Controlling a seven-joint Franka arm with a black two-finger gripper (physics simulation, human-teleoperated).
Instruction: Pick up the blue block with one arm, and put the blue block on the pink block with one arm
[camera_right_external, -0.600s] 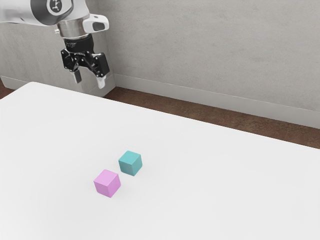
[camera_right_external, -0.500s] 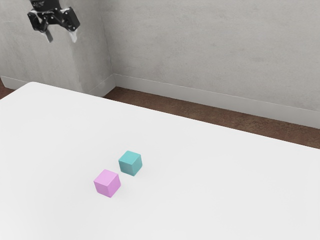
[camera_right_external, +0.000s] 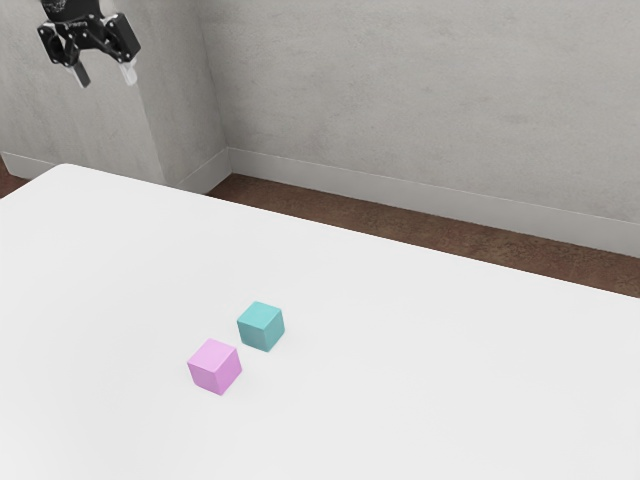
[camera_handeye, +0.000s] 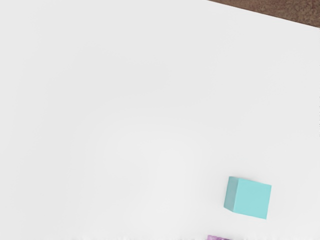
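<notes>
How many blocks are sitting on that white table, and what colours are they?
blue block: 1
pink block: 1
Total: 2

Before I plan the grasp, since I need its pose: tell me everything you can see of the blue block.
The blue block is a teal cube, matte and plain-faced, resting flat on the white table with one vertical edge toward the exterior camera. The pink block sits close beside it, a narrow gap between them. Nothing grips it.
</notes>
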